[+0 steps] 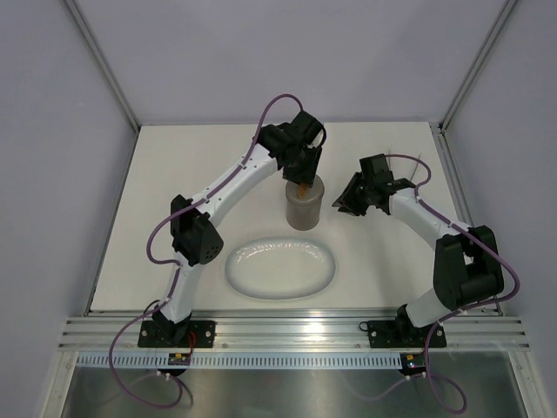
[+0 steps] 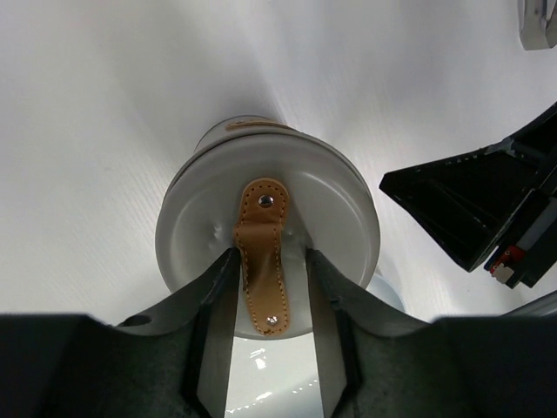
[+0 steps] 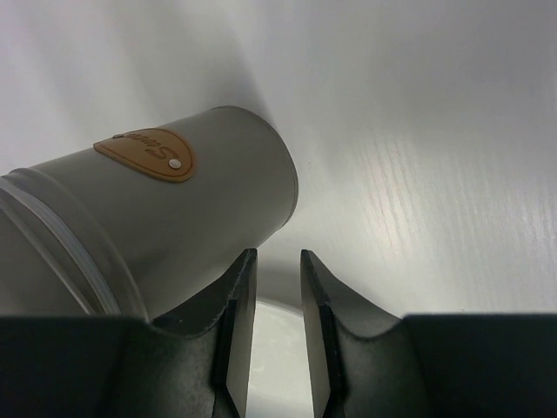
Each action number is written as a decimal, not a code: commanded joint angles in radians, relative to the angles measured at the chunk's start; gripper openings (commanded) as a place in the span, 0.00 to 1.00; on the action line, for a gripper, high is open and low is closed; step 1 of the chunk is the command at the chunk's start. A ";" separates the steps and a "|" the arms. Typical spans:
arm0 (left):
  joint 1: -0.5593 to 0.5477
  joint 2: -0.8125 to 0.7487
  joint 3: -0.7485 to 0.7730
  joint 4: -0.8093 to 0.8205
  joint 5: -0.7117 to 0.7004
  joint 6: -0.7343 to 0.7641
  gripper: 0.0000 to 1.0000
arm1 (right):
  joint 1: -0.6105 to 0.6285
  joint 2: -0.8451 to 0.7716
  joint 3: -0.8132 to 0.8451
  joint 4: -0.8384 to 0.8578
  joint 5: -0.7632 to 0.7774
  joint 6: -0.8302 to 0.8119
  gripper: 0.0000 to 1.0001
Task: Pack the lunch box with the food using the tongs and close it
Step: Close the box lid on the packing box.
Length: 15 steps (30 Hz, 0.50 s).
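The lunch box (image 1: 303,212), a grey upright cylinder, stands mid-table just behind the plate. Its round grey lid (image 2: 335,205) sits on top, with a tan handle (image 2: 261,231) across it. My left gripper (image 1: 302,178) hangs over the lid. In the left wrist view it (image 2: 272,254) is open, its fingers standing on either side of the handle. My right gripper (image 1: 341,205) is just right of the box. In the right wrist view it (image 3: 278,254) is slightly open and empty, beside the box wall (image 3: 174,226). The tongs are partly in view behind my right gripper, and the food is out of view.
A white oval plate (image 1: 280,268) lies bare in front of the lunch box, toward the arm bases. White walls and metal posts enclose the table at the back and sides. The right gripper's black body (image 2: 470,209) sits close to the lid's right.
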 commanded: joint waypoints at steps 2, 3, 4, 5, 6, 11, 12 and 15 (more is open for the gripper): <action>-0.001 0.022 0.033 0.027 -0.005 -0.003 0.43 | -0.002 -0.049 0.001 -0.009 0.013 -0.016 0.34; -0.001 0.022 0.033 0.028 -0.005 -0.003 0.43 | 0.001 -0.056 0.001 -0.011 0.016 -0.020 0.34; -0.001 0.020 0.034 0.028 -0.006 -0.003 0.45 | -0.001 -0.061 0.005 -0.017 0.020 -0.022 0.34; -0.001 0.020 0.033 0.028 -0.005 -0.003 0.46 | -0.001 -0.064 0.006 -0.022 0.025 -0.024 0.34; -0.001 0.020 0.034 0.031 -0.006 -0.003 0.46 | -0.001 -0.072 0.009 -0.028 0.027 -0.027 0.35; -0.001 0.010 0.034 0.042 -0.003 -0.008 0.47 | -0.001 -0.096 0.028 -0.052 0.045 -0.036 0.35; -0.001 0.007 0.034 0.047 -0.003 -0.008 0.47 | -0.001 -0.107 0.031 -0.060 0.051 -0.039 0.35; -0.001 -0.003 0.033 0.057 0.000 -0.005 0.48 | -0.001 -0.128 0.044 -0.080 0.065 -0.047 0.35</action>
